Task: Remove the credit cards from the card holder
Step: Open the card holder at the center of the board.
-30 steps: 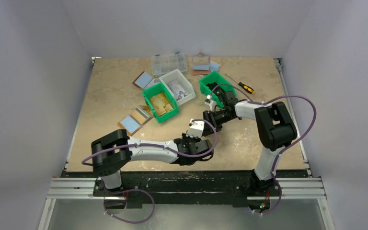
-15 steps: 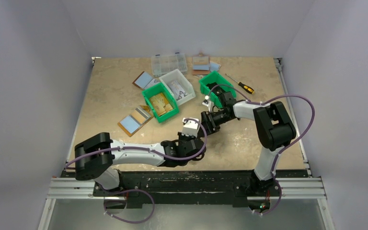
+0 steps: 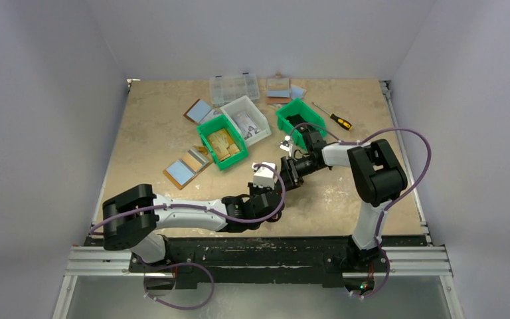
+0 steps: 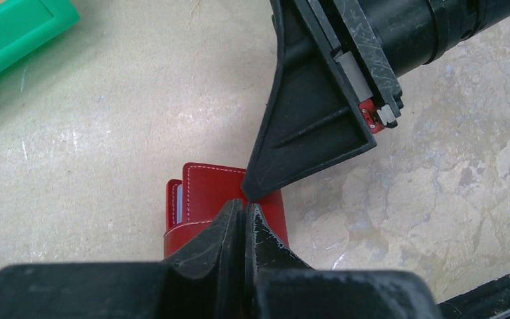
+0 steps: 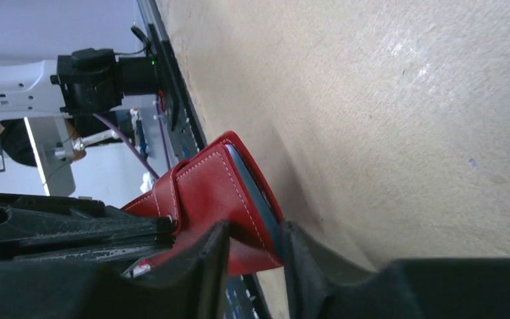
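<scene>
A robotics lab test cell: plain white walls point(image 3: 53, 119) box in a tan worktop point(image 3: 146, 133), a left arm point(image 3: 192, 211) and right arm point(image 3: 372, 174) bolted to a metal rail point(image 3: 106, 260), with green parts bins point(image 3: 231, 161) and a screwdriver point(image 3: 335, 119).

White arm links point(image 3: 192, 211), black joints point(image 3: 378, 176), purple cables point(image 3: 413, 137), black fingers point(image 4: 305, 126)

In the left wrist view the left gripper point(image 4: 244, 211) covers the wallet's point(image 4: 206, 189) lower half, and a right finger point(image 4: 305, 126) hides its top right corner. A pale sliver point(image 4: 178, 203) at its left edge may be cards or lining: cannot tell. The green bin point(image 4: 13, 33) is cut off at the corner. From above, the wallet is hidden under gripper and finger.
</scene>
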`<state>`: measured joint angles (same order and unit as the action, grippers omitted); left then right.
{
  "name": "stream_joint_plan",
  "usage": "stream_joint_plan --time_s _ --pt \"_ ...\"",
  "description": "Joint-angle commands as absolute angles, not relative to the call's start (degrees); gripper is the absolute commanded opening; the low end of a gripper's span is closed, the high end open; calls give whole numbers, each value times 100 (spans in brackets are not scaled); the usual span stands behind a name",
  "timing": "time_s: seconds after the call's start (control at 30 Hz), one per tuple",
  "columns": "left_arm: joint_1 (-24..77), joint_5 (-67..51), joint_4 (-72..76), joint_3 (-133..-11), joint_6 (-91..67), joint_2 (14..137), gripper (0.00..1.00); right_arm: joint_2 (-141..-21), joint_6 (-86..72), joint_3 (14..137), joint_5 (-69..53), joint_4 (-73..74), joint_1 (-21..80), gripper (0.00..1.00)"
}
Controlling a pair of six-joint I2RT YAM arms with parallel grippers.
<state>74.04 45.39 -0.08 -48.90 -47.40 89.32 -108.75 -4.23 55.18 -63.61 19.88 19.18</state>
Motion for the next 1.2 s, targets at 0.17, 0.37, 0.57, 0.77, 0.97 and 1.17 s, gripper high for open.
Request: stream_joint_plan --time_s 0.17,0.37,0.57,0.77,0.97,1.17 --pt "7251 4719 490 -4481 -4980 8347 0 -10715 -664 5470 -6650 1672 1919 4" --pt "7150 4658 492 -4179 -5107 7998 0 -10317 -303 5510 -5714 1781 1890 0" --pt "6896 4266 473 -3748 -5356 7740 0 -9930 68 5518 -5209 1816 1881 0" --pt "6451 3521 1006 -2927 -5722 7496 0 -10090 993 5911 -4994 2509 1881 32" --pt "6238 3108 1475 -2460 -5882 7400 0 -9282 1561 5810 -4412 2482 1881 70" --pt "6219 3071 1038 -2452 -5921 7230 21 -8815 2306 5786 -4671 2789 1881 73"
